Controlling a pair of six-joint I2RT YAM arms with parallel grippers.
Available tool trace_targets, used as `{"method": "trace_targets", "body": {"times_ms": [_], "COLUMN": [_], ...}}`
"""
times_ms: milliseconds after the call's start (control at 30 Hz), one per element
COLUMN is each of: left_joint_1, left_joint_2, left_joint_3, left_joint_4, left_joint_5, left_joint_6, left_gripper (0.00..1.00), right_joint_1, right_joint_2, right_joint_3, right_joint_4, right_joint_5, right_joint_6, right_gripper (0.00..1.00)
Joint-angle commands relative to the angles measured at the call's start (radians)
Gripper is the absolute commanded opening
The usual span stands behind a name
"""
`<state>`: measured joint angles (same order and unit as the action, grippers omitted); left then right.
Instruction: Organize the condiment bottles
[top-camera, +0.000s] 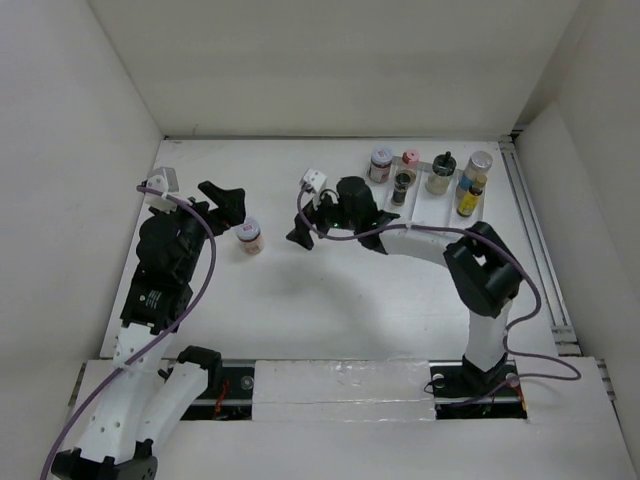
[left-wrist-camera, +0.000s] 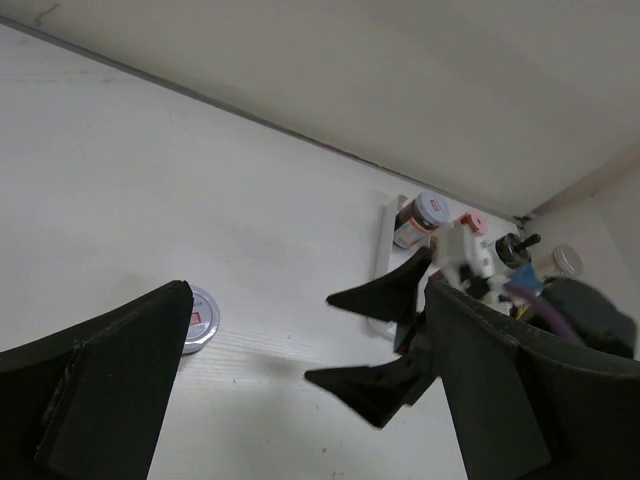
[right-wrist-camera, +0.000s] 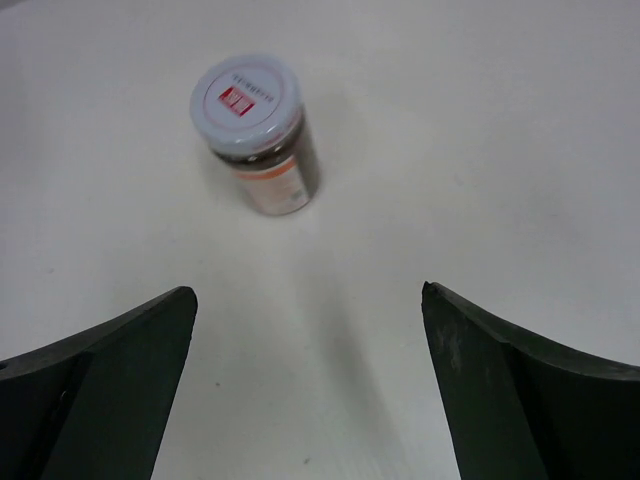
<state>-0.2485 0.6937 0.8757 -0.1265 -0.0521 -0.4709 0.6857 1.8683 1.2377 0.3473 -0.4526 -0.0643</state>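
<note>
A small jar with a pale silver cap and an orange-and-dark label (top-camera: 250, 237) stands alone on the table left of centre. It also shows in the right wrist view (right-wrist-camera: 258, 135) and as a cap in the left wrist view (left-wrist-camera: 200, 318). My right gripper (top-camera: 300, 218) (right-wrist-camera: 309, 292) is open and empty, pointing at the jar from its right, a short way off. My left gripper (top-camera: 232, 205) (left-wrist-camera: 307, 290) is open and empty, just behind and left of the jar. Several other bottles stand in the white tray (top-camera: 430, 205): a silver-capped dark jar (top-camera: 381, 163), a pink-capped one (top-camera: 409, 159), and a slim yellow-labelled one (top-camera: 468, 195).
White walls close the table in at the back and on both sides. The tray stands at the back right (left-wrist-camera: 385, 260), next to a rail along the right edge (top-camera: 535, 250). My right arm stretches across the middle of the table.
</note>
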Motion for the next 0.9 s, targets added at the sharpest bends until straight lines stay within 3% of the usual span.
{"method": "trace_targets", "body": {"times_ms": [0,167,500,700,767,867], "left_joint_1": [0.005,0.005,0.005,0.005,0.005,0.005], "left_joint_2": [-0.022,-0.031,-0.031,-0.031,-0.031,-0.031], "left_joint_3": [0.025,0.025,0.025,0.025,0.025,0.016], "left_joint_4": [0.005,0.016,0.025,0.034,0.034,0.034], "left_joint_5": [-0.092,-0.058,-0.012,0.009,0.009,0.009], "left_joint_6": [-0.029,-0.019,-0.009,0.000,0.000,0.000], "left_gripper": [0.98,0.98,0.98,0.98,0.98,0.98], "right_joint_1": [0.075,0.156,0.189,0.189,0.189,0.177], "right_joint_2": [0.063,0.239,0.480,0.549,0.529,0.421], "right_joint_3": [0.071,0.264,0.572,0.655,0.655,0.551], "right_joint_4": [0.016,-0.019,-0.073,-0.073,-0.073,0.010], "right_joint_5": [-0.048,0.006,0.068,0.112,0.121,0.111], "right_joint_6": [-0.019,-0.038,-0.019,0.014,0.033,0.072], "right_gripper": [1.00,1.00,1.00,0.76,0.61,0.55]}}
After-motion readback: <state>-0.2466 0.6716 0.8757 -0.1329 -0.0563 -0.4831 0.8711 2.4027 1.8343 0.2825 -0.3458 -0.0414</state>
